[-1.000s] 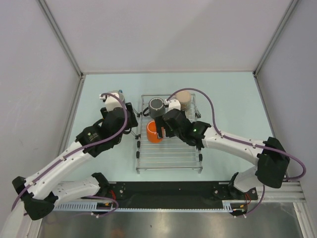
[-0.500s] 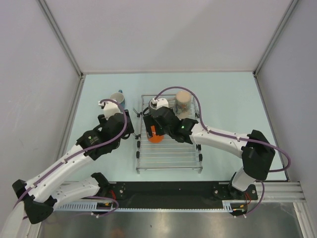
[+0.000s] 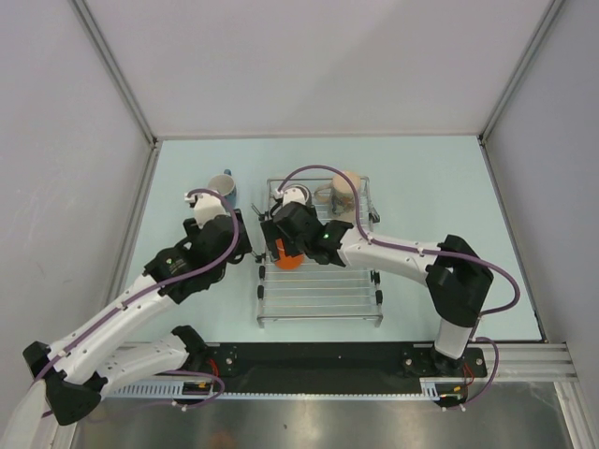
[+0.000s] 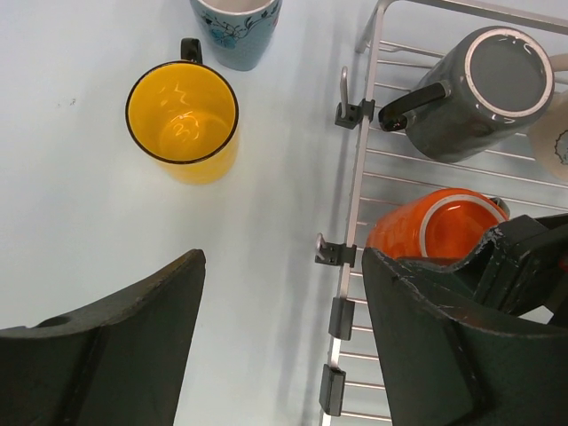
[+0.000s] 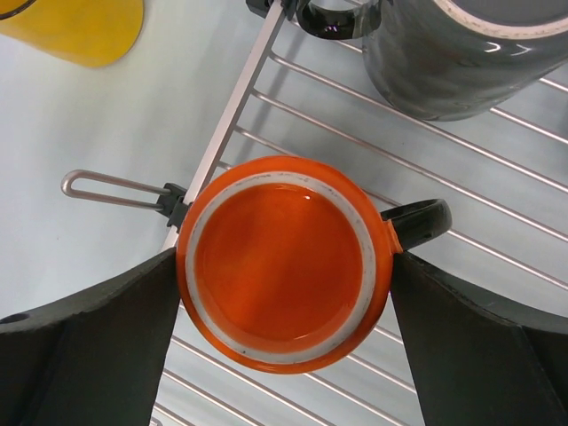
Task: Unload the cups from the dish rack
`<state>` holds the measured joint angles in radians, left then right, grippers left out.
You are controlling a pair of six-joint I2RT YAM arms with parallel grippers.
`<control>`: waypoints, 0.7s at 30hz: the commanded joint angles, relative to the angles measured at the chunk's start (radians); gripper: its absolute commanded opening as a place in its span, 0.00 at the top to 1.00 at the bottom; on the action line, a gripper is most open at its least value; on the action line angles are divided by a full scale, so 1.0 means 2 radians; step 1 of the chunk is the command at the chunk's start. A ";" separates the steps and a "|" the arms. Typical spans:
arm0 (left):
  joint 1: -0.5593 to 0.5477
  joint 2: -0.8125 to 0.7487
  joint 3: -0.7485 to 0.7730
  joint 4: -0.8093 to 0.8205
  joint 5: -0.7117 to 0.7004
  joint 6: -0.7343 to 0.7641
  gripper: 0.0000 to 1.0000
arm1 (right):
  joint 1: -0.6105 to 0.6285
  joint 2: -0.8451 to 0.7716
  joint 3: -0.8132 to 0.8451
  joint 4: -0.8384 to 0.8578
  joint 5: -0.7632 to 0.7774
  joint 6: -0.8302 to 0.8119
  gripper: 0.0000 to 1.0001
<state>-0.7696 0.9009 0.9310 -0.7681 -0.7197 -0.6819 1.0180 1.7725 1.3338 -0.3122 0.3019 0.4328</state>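
Observation:
The silver wire dish rack [image 3: 318, 299] holds three upside-down mugs. The orange mug [image 5: 284, 266] stands at its left edge, between the fingers of my right gripper [image 5: 286, 266]. That gripper is open, its pads right at the mug's sides. The dark grey mug [image 5: 453, 53] and the tan mug [image 3: 344, 192] stand behind it. The yellow mug [image 4: 182, 120] and the blue mug [image 4: 235, 22] stand upright on the table left of the rack. My left gripper [image 4: 284, 266] is open and empty over the table beside the rack's left rail [image 4: 355, 177].
Grey walls close in the pale green table [image 3: 440, 206] on three sides. My left arm [image 3: 140, 290] hides the yellow mug in the top view, and my right wrist [image 3: 298, 198] hides the dark grey mug there. The two grippers are close together at the rack's left edge.
My right gripper has moved left across the rack and come over the orange mug. My left gripper has drawn back toward me, uncovering the blue mug.

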 commanded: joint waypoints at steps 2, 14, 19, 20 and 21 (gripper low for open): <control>0.007 -0.010 -0.006 0.008 0.006 -0.009 0.23 | 0.004 0.022 0.025 -0.010 0.008 0.003 0.00; 0.007 -0.009 -0.013 0.015 0.015 -0.015 0.23 | 0.004 0.016 0.010 -0.051 0.025 0.031 1.00; 0.007 -0.006 -0.014 0.018 0.022 -0.016 0.23 | 0.004 -0.008 -0.006 -0.056 0.032 0.034 1.00; 0.007 -0.006 -0.014 0.020 0.022 -0.016 0.23 | 0.005 -0.013 -0.007 -0.057 0.034 0.034 1.00; 0.007 -0.005 -0.014 0.021 0.023 -0.016 0.23 | 0.004 -0.027 -0.011 -0.057 0.038 0.035 1.00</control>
<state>-0.7624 0.8940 0.9104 -0.7639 -0.6849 -0.6930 1.0237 1.7859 1.3499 -0.3370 0.3458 0.4721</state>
